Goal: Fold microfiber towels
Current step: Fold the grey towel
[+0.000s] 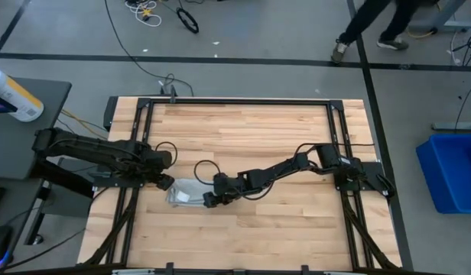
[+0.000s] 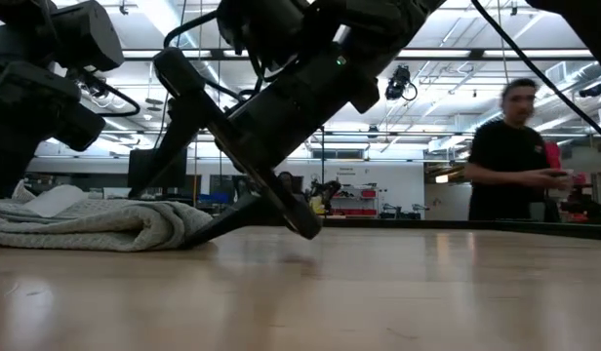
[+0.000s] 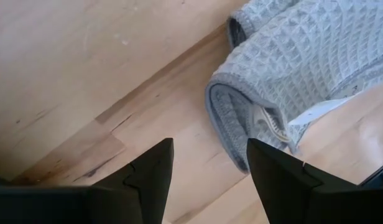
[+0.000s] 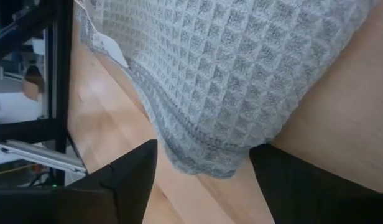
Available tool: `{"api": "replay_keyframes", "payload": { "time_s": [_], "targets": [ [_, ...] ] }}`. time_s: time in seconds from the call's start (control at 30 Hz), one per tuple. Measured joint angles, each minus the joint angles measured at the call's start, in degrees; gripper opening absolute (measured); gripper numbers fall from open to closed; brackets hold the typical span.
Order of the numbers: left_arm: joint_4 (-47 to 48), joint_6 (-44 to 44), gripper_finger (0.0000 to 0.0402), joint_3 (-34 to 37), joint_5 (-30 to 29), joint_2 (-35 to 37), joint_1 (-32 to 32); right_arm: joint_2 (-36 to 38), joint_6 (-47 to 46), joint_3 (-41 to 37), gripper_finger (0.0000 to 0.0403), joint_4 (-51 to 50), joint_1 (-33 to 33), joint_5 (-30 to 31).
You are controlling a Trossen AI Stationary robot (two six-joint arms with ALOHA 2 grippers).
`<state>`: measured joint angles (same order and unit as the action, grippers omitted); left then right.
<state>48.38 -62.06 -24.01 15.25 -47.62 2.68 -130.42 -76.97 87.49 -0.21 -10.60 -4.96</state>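
Note:
The light grey-blue towel point(image 1: 186, 192) lies folded in a small thick bundle on the wooden table, left of centre and toward the near edge. Its white tag point(image 3: 316, 112) sticks out at one end. My left gripper point(image 1: 168, 183) is open just left of the bundle, and the folded end point(image 3: 241, 118) lies ahead of its fingers point(image 3: 210, 146). My right gripper point(image 1: 210, 200) is open at the bundle's right side, low over the table, with the rounded fold point(image 4: 204, 158) ahead of the gap between its fingers. In the low view the towel point(image 2: 96, 224) rests flat on the wood. My right gripper comes at the towel slanting down from the table's right. One finger point(image 2: 218, 226) reaches the towel's folded edge point(image 2: 179, 229) at table height, and I cannot tell whether it touches. The other finger's tip point(image 2: 302, 230) is down by the bare wood.
Black frame rails point(image 1: 136, 145) run along the table's left and right sides. A blue bin point(image 1: 453, 172) stands on the floor to the right, and a bottle point(image 1: 14, 95) lies on a side table at the left. A person point(image 2: 515, 156) stands beyond the far edge.

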Motion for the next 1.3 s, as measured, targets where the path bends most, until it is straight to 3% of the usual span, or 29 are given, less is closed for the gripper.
{"api": "replay_keyframes", "payload": {
  "time_s": [0.53,1.0,1.17,1.3],
  "targets": [
    [-0.44,0.08,0.0213,-0.07,-0.59,0.00,0.00,-0.23,-0.63,-1.53,0.0275,8.67,5.07,0.40],
    [-3.18,-0.41,0.0212,-0.09,-1.40,-0.02,0.00,-0.84,-0.04,-1.53,0.0215,7.83,6.05,-4.09],
    [-3.32,-0.67,0.0213,-0.09,-1.90,-0.02,0.00,-0.84,0.06,-1.53,0.0173,7.95,6.57,-4.27],
    [-3.55,-1.15,0.0213,-0.09,-2.10,-0.02,0.00,-0.84,0.92,-1.53,0.0100,9.06,6.65,-4.69]
  ]
}}
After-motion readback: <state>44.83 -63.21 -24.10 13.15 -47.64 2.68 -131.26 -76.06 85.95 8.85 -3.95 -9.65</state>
